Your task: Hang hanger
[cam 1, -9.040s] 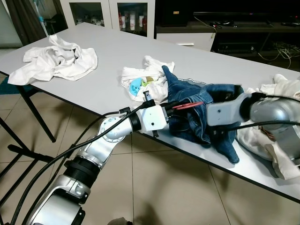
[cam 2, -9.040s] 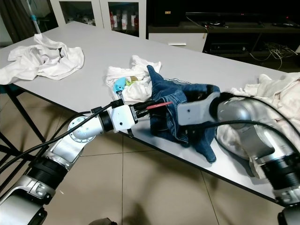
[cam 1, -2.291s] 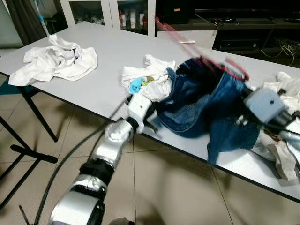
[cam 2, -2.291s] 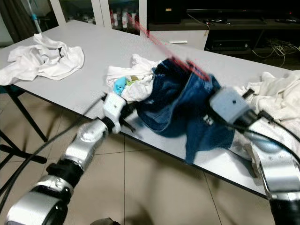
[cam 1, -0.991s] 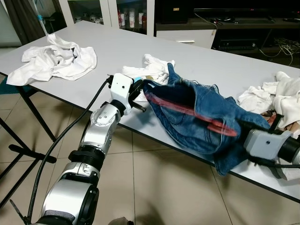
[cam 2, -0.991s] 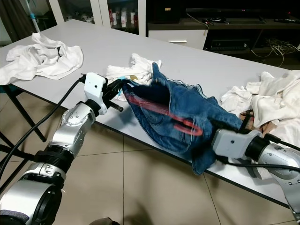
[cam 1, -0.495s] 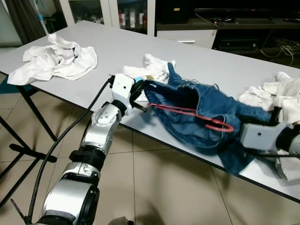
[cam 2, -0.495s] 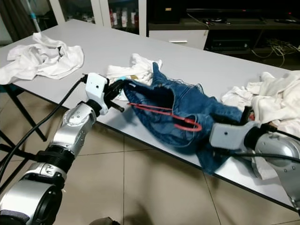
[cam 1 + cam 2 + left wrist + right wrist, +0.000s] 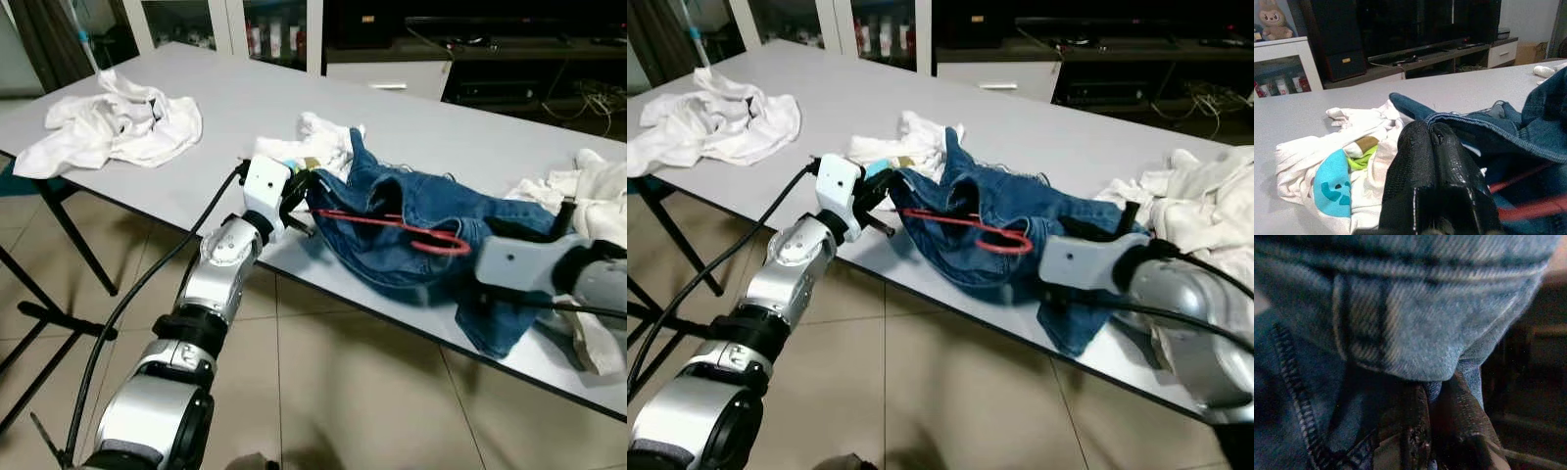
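A pair of blue jeans (image 9: pixel 421 211) lies bunched near the front edge of the grey table (image 9: pixel 225 108). A thin red hanger (image 9: pixel 382 220) rests across the denim, its hook toward my right arm. My left gripper (image 9: pixel 302 194) is at the jeans' left end, shut on the waistband; in the left wrist view its fingers (image 9: pixel 1427 147) press together against the denim (image 9: pixel 1488 132). My right arm (image 9: pixel 514 264) reaches in under the jeans' right end. In the right wrist view the right gripper (image 9: pixel 1432 391) is shut on a fold of denim (image 9: pixel 1415 328).
A white printed garment (image 9: pixel 304 152) lies just behind the jeans. A crumpled white garment (image 9: pixel 118 122) sits at the table's far left, and a white pile (image 9: pixel 588 196) at the right. A black frame (image 9: pixel 49 323) stands on the tiled floor at left.
My right arm has pulled in toward the left, and the jeans have settled lower and more bunched on the table. The hanger has shifted left with them. The left gripper has edged slightly right.
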`<state>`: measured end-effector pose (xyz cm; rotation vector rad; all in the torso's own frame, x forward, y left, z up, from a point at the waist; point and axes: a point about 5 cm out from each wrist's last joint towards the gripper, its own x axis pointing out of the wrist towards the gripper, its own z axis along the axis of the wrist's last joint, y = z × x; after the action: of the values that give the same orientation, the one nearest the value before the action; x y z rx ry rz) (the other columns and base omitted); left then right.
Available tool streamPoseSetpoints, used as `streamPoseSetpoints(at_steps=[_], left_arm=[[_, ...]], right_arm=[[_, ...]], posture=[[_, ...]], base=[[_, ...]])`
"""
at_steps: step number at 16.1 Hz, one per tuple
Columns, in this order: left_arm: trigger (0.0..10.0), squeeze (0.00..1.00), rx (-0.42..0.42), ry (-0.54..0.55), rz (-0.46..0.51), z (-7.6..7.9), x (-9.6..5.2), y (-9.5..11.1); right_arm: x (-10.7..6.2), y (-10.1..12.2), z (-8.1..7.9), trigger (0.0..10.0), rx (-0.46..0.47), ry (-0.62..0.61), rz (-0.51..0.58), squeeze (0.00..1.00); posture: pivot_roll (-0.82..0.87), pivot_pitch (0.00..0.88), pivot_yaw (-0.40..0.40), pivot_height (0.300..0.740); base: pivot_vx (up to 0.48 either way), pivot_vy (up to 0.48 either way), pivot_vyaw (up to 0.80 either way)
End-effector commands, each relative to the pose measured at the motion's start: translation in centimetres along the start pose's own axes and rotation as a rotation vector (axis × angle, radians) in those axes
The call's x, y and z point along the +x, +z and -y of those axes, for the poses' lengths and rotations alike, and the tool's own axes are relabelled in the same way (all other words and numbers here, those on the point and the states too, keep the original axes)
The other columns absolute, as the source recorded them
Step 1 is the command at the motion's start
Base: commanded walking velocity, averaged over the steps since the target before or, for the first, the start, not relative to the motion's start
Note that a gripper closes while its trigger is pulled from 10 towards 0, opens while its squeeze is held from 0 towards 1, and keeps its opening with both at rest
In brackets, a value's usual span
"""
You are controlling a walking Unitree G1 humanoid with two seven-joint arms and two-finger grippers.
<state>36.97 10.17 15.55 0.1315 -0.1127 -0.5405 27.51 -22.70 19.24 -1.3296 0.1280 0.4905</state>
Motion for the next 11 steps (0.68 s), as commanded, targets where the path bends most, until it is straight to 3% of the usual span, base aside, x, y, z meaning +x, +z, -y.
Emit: streamPoseSetpoints(at_steps=[1,3,6,9,11], left_arm=[[0.0,0.00,0.016,-0.019,0.022,0.3,0.4,0.7],[0.0,0.00,0.013,-0.024,0.024,0.5,0.4,0.7],[0.0,0.00,0.009,-0.008,0.022,0.2,0.1,0.6],[0.0,0.00,-0.001,0.003,0.022,0.2,0.3,0.7],[0.0,0.00,0.003,-0.023,0.046,0.9,0.8,1.5]], right_arm=[[0.0,0.6,0.9,0.0,-0.003,-0.037,-0.005,0.00],[0.3,0.4,1.5,0.0,0.015,-0.071,-0.051,0.00],[0.0,-0.9,1.5,0.0,-0.049,-0.056,-0.128,0.00],[0.7,1.1,1.0,0.0,-0.047,-0.060,-0.093,0.00],[1.5,2.9,0.0,0.0,0.013,-0.057,-0.044,0.00]], posture=[[-0.02,0.000,0.031,0.723],[-0.02,0.000,0.028,0.723],[-0.01,0.000,0.021,0.723],[-0.01,0.000,0.021,0.723],[-0.01,0.000,0.022,0.723]], base=[[0.000,0.000,0.00],[0.000,0.000,0.00],[0.000,0.000,0.00],[0.000,0.000,0.00],[0.000,0.000,0.00]])
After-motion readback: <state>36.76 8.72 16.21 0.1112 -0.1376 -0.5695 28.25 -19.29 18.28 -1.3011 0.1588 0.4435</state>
